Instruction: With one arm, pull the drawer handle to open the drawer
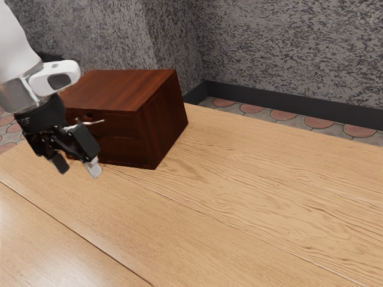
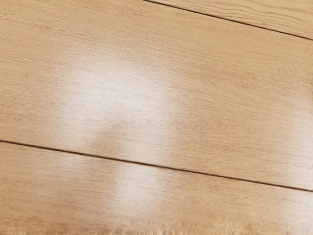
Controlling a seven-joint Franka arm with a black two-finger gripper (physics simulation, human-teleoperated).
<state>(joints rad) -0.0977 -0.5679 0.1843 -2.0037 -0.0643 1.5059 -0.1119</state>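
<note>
drawer (image 1: 124, 128), dark reddish wood, thin metal handle (image 1: 91, 122)

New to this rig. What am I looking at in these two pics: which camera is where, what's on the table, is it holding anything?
This is a simulator's render of one robot arm at a wooden table. The exterior view comes from a camera at the arm's side. The wrist view comes from a camera on the arm's hand, looking down at the table's planks. On the table stands a dark wooden drawer cabinet with a thin metal handle on its front. The two black fingers are open, close to that handle and above the table. They hold nothing.
</note>
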